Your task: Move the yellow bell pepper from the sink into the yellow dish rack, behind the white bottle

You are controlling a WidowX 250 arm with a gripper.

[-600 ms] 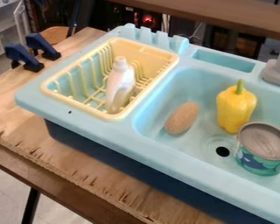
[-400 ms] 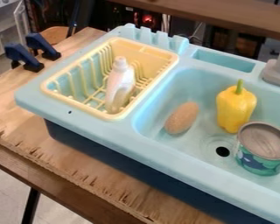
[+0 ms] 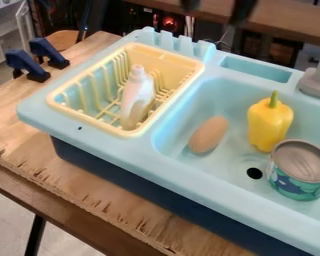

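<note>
Gripper: my black two-finger gripper (image 3: pixel 215 7) is at the top edge of my view, blurred, its two fingers well apart with a wide gap between them and nothing held there.
Sink: a pale blue plastic toy sink (image 3: pixel 196 177) with a dark blue base; the gripper is beyond its far side as I look at it.
Pepper: a yellow toy bell pepper with a green stem (image 3: pixel 269 122) stands in the basin, stem up.
Can: a round tin with a grey metal top and a teal and dark blue side (image 3: pixel 299 170) stands upright at the right, on the near side of the pepper; I can't tell whether the two touch.
Oval: a smooth light brown egg-shaped object (image 3: pixel 208 135) lies aslant in the left part of the basin.
Drain: a round black drain hole (image 3: pixel 254 173) is just beside the can.
Rack: a pale yellow plastic dish rack (image 3: pixel 61 105) sits in the sink's left side.
Bottle: a white plastic bottle with a pale pinkish cap (image 3: pixel 137 92) is propped in the rack, cap up.
Faucet: a grey faucet base (image 3: pixel 317 85) is at the right edge.
Table: everything rests on a light wooden tabletop (image 3: pixel 16 130), with two dark blue clamps (image 3: pixel 21 62) at its far left.
</note>
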